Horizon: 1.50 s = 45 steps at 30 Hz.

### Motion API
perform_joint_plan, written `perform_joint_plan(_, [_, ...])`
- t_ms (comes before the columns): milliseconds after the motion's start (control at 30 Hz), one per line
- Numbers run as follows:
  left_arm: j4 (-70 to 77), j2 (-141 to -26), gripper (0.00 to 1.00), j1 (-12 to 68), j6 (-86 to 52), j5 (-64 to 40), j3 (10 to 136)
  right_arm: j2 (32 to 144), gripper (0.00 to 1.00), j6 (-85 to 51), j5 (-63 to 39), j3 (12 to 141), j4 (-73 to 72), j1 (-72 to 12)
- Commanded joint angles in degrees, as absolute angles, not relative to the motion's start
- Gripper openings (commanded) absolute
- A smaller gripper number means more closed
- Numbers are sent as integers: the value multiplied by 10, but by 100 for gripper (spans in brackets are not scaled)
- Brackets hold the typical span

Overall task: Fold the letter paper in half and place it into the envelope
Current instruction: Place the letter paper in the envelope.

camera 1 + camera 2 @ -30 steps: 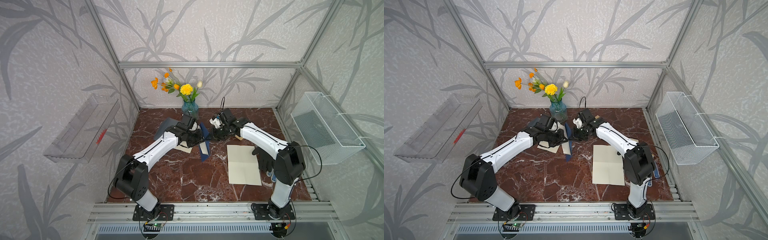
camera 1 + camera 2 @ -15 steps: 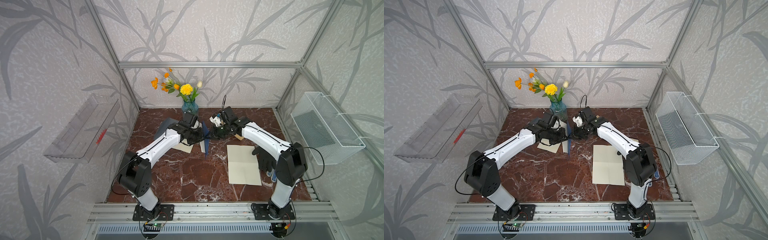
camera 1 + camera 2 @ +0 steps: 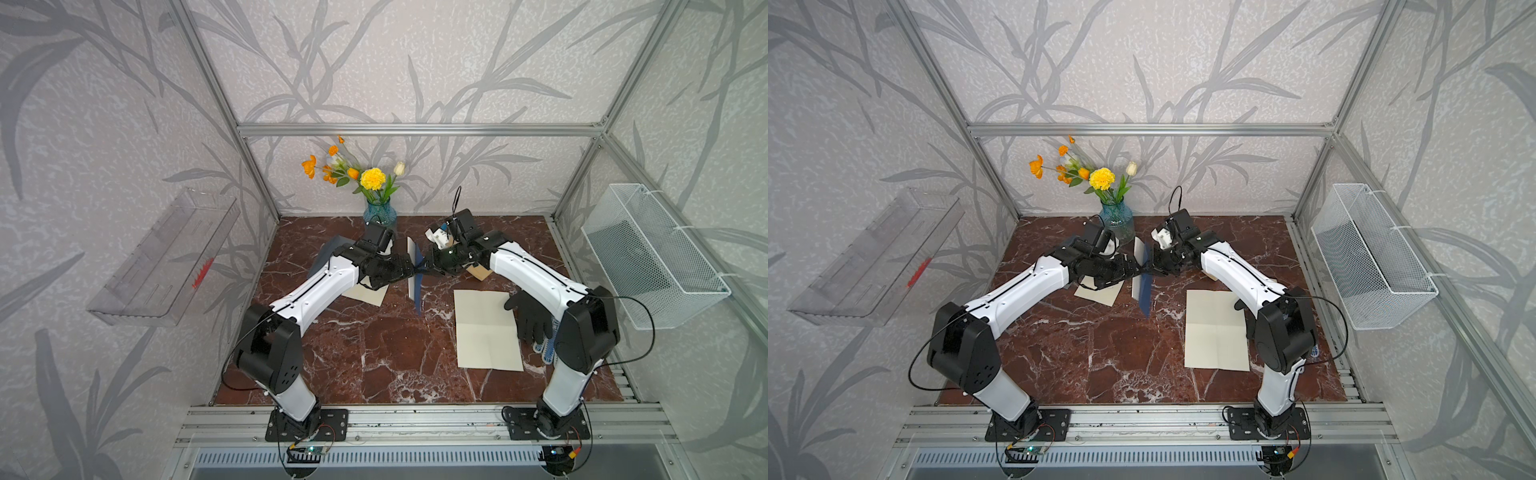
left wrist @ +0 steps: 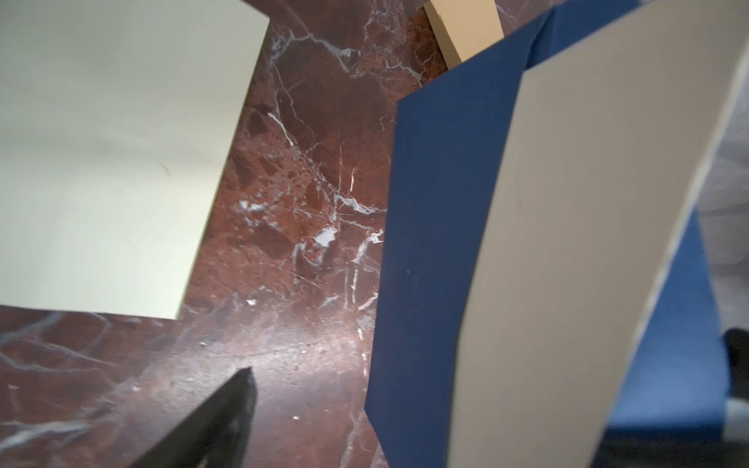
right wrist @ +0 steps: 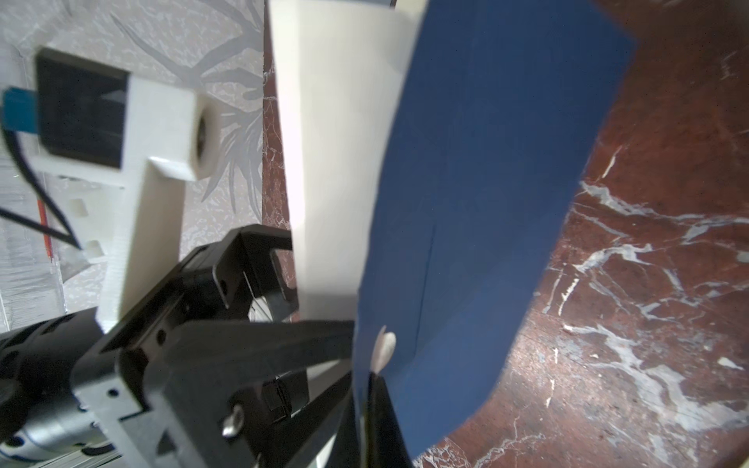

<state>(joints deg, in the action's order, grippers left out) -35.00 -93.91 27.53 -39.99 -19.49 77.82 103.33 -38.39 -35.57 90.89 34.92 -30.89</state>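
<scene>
Marble desk (image 3: pixel 1100 353); envelope (image 3: pixel 1145 293) upright mid-frame, right gripper (image 3: pixel 1156 272) clamped on it. Letter (image 3: pixel 1137 255) apparently folded, partly inside, end protruding. Left gripper (image 3: pixel 1133 270) spread, holding nothing. Remaining: push fully in.

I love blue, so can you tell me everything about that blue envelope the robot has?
The envelope is long, dark blue paper, smooth and slightly bowed. It stands upright on edge over the marble table, pinched at one side by the right gripper, which is shut on it. Cream paper pokes out of one end. The left gripper is open beside it, not holding it.
</scene>
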Motion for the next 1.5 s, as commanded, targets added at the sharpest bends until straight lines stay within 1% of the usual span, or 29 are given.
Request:
perform_joint_plan(0, [-325,-904,99,279,-398,-228,787,1016,0,-382,-385,903,331,-304])
perform_joint_plan(233, [-202,-866,98,259,-457,-296,714,1014,0,-378,-404,885,323,-296])
perform_joint_plan(333, [-154,-858,93,252,-475,-320,691,1012,0,-381,-404,877,320,-295])
perform_joint_plan(400, [-142,-856,87,250,-479,-332,687,1011,0,-385,-404,873,315,-294])
perform_joint_plan(467, [-125,-853,78,249,-485,-341,682,1012,0,-384,-405,872,314,-293])
perform_joint_plan(567, [-110,-855,53,249,-494,-351,678,1015,0,-384,-405,871,315,-293])
perform_joint_plan(600, [-107,-858,39,248,-495,-355,678,1015,0,-384,-406,871,314,-293])
perform_joint_plan(633, [-104,-861,28,249,-497,-359,678,1015,0,-385,-407,872,313,-293])
perform_joint_plan(767, [-86,-872,2,250,-503,-378,683,1015,0,-382,-405,872,316,-293])
perform_joint_plan(800, [-84,-874,0,250,-504,-382,685,1015,0,-381,-404,871,316,-293])
perform_joint_plan(1100, [-64,-900,0,264,-511,-404,703,1015,0,-376,-399,870,323,-294])
perform_joint_plan(1467, [-105,-909,0,278,-478,-393,739,1016,0,-350,-385,880,352,-294])
